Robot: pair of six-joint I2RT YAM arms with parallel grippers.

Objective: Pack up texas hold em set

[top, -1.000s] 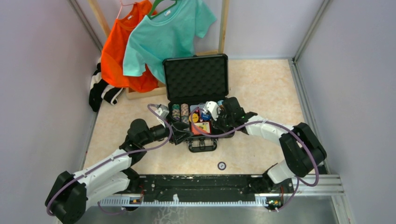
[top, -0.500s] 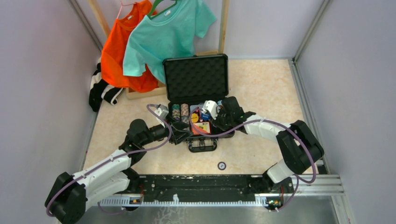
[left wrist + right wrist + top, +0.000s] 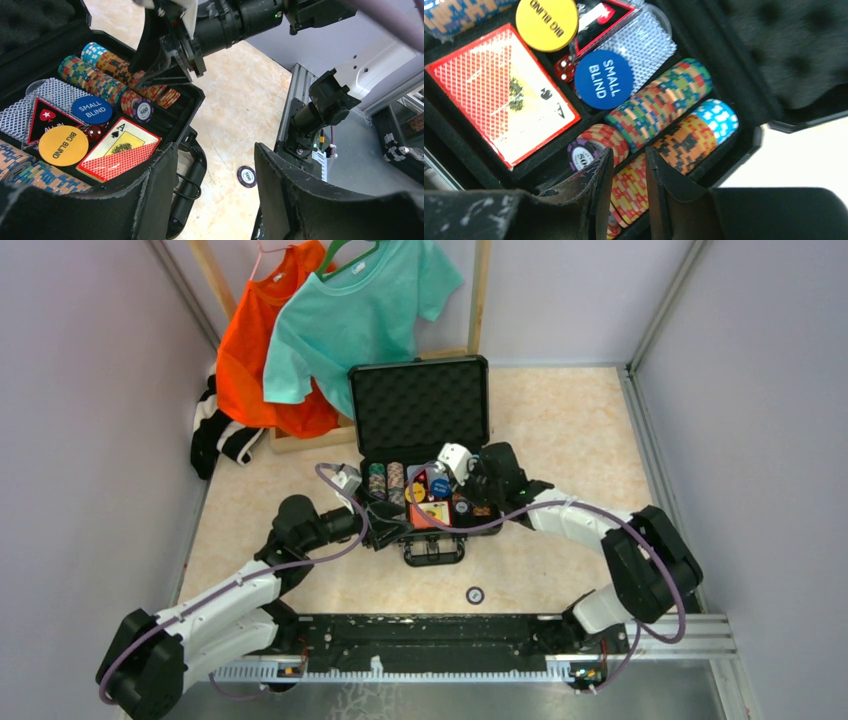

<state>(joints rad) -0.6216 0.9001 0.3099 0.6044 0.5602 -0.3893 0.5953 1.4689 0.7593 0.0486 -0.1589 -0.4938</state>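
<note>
Two arms: both at the open case [image 3: 440,532], which sits mid-table [image 3: 560,430], a bit toward the back.
Left gripper [image 3: 215,190]: jaws wide with nothing between them, hanging over the case's front edge right by the handle [image 3: 194,171].
Right gripper [image 3: 626,187]: jaws just a narrow gap apart, tips down at the near end of the chip rows on the case's right side. A red-and-yellow row shows through the gap, and nothing is lifted.
Chips [image 3: 659,102]: stacked on edge in rows on the right side of the case, with more rows on the left side too. A purple chip [image 3: 583,155] marked 500 caps one short row just beside a right gripper finger.
Card box [image 3: 499,95]: lying flat in the front middle slot, ace side up.
Buttons: yellow BIG BLIND [image 3: 546,20] and blue SMALL BLIND [image 3: 604,80], both flat in the middle section behind the card box.
Die [image 3: 565,68]: red, tucked between the two buttons.
Lid [image 3: 420,405]: standing upright, foam facing the arms.
Stray chip [image 3: 475,594]: on the table in front of the case, well apart from it, nearer the arm bases.
Back left: teal shirt [image 3: 350,310] and orange shirt [image 3: 265,360] on hangers.
</note>
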